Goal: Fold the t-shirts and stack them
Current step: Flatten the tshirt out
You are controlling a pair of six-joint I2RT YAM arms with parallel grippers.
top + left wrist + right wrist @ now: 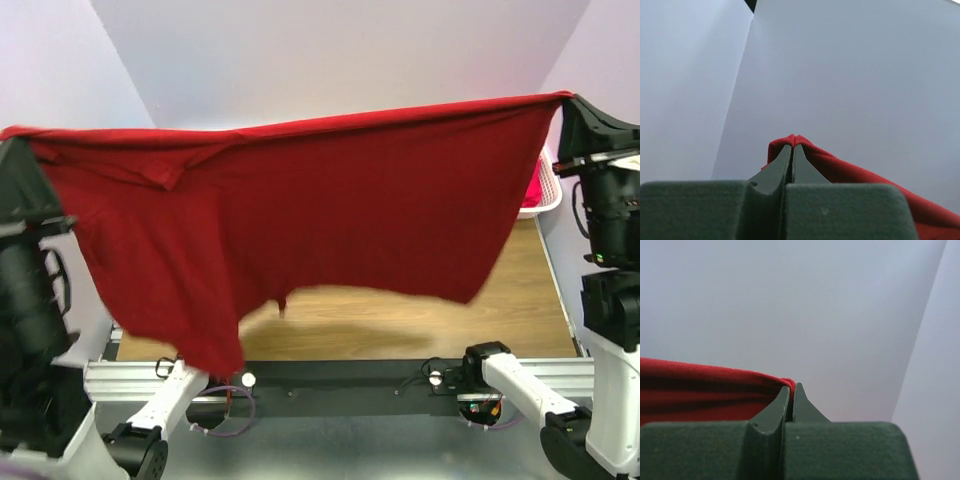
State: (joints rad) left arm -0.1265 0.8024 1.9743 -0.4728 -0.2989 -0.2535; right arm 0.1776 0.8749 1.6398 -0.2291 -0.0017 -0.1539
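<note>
A dark red t-shirt (300,215) hangs stretched wide in the air between both arms, high above the table. My left gripper (12,135) is shut on its left top corner; the left wrist view shows red cloth (850,172) pinched at the fingertips (792,145). My right gripper (566,100) is shut on the right top corner; the right wrist view shows the cloth (700,390) running left from the closed fingertips (791,389). The shirt's lower edge hangs lower on the left. The turquoise t-shirt is hidden. Pinkish-red cloth (543,188) shows in the basket.
A white latticed basket (548,205) stands at the table's right edge, mostly hidden behind the shirt. The wooden tabletop (400,325) shows below the shirt. White walls stand behind.
</note>
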